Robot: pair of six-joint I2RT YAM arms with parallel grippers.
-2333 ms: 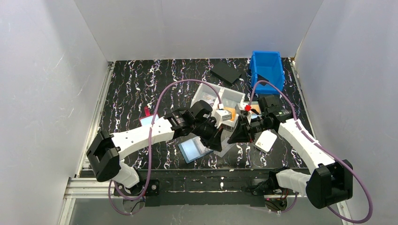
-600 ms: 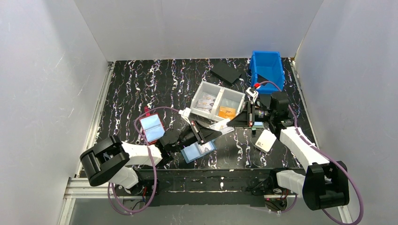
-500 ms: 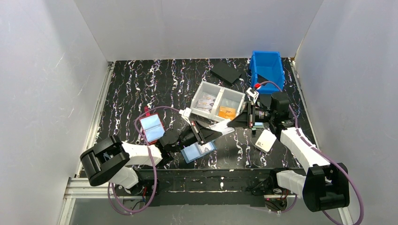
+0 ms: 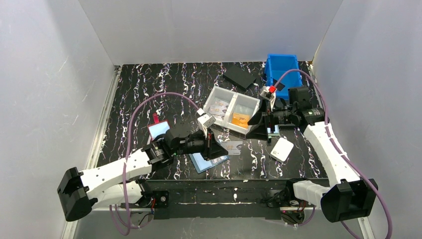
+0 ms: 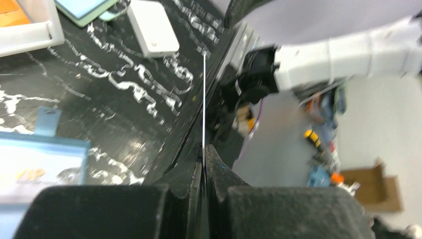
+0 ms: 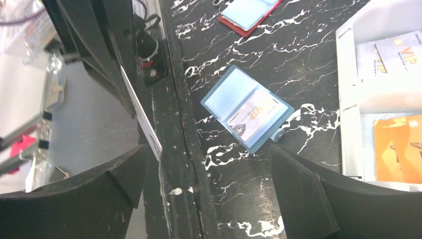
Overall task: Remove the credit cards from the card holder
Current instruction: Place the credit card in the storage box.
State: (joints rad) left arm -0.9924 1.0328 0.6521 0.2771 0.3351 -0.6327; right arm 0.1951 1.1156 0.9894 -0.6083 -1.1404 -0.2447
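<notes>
Since the left gripper [image 4: 218, 147] is clamped on one of the credit cards [image 4: 233, 147], the overhead view shows that card held up and poking toward three o'clock. The opened card holder [image 4: 209, 162] lies flat on the table [image 4: 149, 89] at the gripper's six o'clock. The left wrist view has that card edge-on, a thin white line pinched between closed fingers, likely for carrying to the clear tray [image 4: 234, 104]. From the right wrist, the right gripper [image 6: 209, 159] stands with jaws wide apart and empty above the holder, where a second card [image 6: 253, 115] waits in the four-o'clock panel.
</notes>
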